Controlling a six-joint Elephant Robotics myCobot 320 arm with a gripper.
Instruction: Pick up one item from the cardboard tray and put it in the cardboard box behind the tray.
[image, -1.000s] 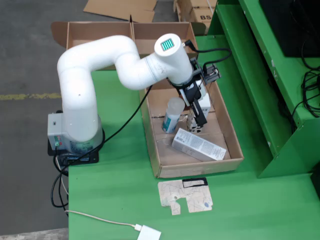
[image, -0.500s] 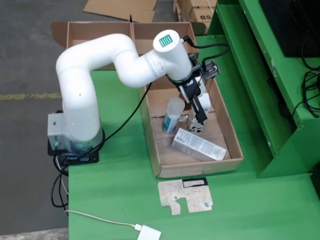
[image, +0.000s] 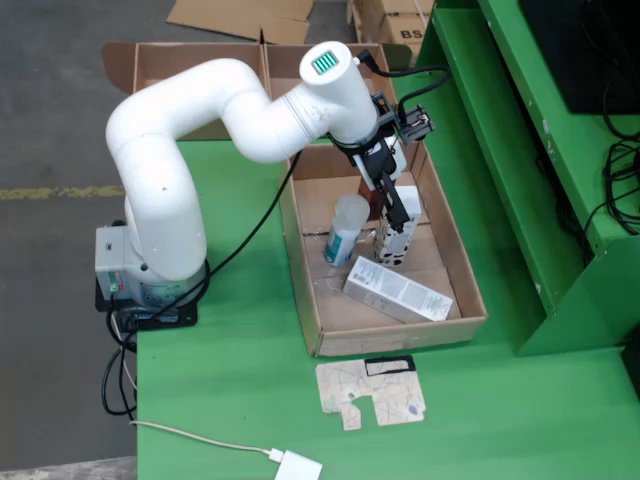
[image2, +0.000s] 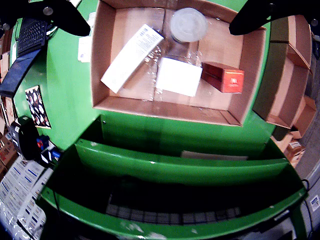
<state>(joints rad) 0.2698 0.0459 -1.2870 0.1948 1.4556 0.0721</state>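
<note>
You can see only part of the red carton (image2: 223, 77) in the fixed view: the arm (image: 250, 110) covers some of it. The wrist view cuts both jaws at its top edge, but their tips are seen. The box behind the tray (image: 215, 62) is partly hidden by the arm. Print on the white cartons (image: 396, 289) is too small to read.

Brown cardboard tray (image: 466, 290) on bright green table (image: 230, 370). Inside: long white carton (image2: 131, 58) with black barcode, white upright box (image2: 179, 76) with black spots on its side, red-orange box (image2: 223, 77), translucent whitish bottle (image: 346, 228) with blue-green label. Glossy white robot arm (image: 190, 120).
</note>
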